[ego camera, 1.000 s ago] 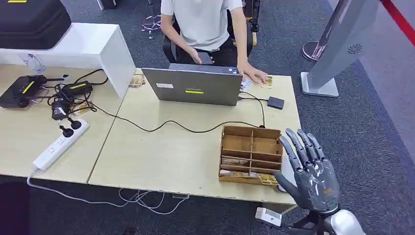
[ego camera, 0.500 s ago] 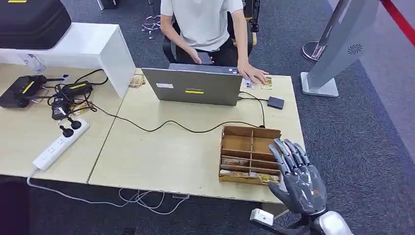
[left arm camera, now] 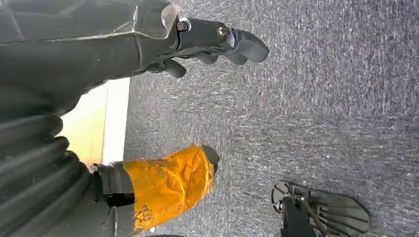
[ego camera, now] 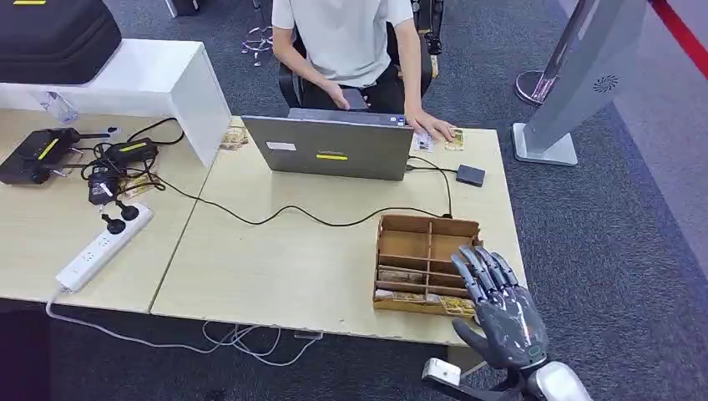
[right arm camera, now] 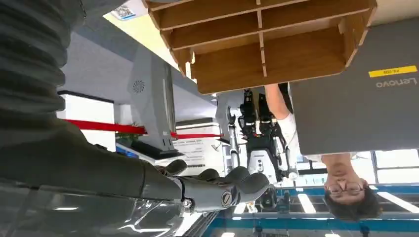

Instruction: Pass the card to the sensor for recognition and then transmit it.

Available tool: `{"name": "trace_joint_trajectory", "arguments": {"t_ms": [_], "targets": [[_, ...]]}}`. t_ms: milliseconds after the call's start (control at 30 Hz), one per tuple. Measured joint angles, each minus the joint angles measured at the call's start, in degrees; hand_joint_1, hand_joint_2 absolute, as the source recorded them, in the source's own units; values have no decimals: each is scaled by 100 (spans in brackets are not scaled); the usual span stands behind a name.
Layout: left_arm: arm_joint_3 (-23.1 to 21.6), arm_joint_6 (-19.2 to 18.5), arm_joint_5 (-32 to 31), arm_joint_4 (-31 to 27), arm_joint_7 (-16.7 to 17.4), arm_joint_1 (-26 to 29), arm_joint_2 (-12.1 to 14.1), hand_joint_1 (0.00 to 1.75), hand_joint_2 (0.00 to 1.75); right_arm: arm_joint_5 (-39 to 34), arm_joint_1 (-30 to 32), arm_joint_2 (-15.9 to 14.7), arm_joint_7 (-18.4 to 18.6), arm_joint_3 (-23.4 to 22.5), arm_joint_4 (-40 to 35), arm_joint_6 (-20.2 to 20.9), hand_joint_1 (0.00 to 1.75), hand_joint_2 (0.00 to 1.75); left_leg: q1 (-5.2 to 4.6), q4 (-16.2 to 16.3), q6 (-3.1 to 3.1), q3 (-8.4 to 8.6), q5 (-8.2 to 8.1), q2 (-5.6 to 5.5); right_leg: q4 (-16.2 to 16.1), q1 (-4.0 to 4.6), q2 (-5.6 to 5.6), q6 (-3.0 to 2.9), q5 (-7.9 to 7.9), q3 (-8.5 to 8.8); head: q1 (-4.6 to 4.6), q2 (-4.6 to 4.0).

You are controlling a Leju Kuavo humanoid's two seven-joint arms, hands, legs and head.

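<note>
A wooden compartment box (ego camera: 427, 242) stands near the table's right front edge, with cards (ego camera: 399, 275) lying in its near slots and one card (ego camera: 456, 305) at its near right corner. My right hand (ego camera: 499, 311) hovers just off that corner, fingers spread and holding nothing; the right wrist view shows its fingers (right arm camera: 217, 190) apart from the box (right arm camera: 267, 44). A small black sensor (ego camera: 470, 175) lies on the table behind the box, cabled to the laptop (ego camera: 330, 148). My left hand (left arm camera: 163, 113) hangs over carpet, holding nothing, its thumb (left arm camera: 168, 182) wrapped in orange tape.
A person (ego camera: 351, 38) sits behind the laptop, one hand resting by cards (ego camera: 453, 140) at the table's far right. A black cable (ego camera: 309, 215) crosses the table middle. A power strip (ego camera: 100, 248) and chargers lie to the left. A grey kiosk stand (ego camera: 576, 75) stands right of the table.
My right hand has come down, ending beside the box's near right corner. The person's hand has shifted slightly by the far cards.
</note>
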Motion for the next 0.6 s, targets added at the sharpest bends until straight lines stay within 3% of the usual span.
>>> {"name": "trace_joint_trajectory", "arguments": {"t_ms": [400,600], "targets": [[2,33,-28,0,39,-2,55,0,175,-122,-86,0,-13,92,186,107,0,175,0,0,0,0,0,0,0,0,0,0,0,0,2,0],[4,33,-48,0,44,-2,61,0,175,-227,-246,22,-15,109,625,122,0,175,0,0,0,0,0,0,0,0,-1,0,0,2,2,0]]}}
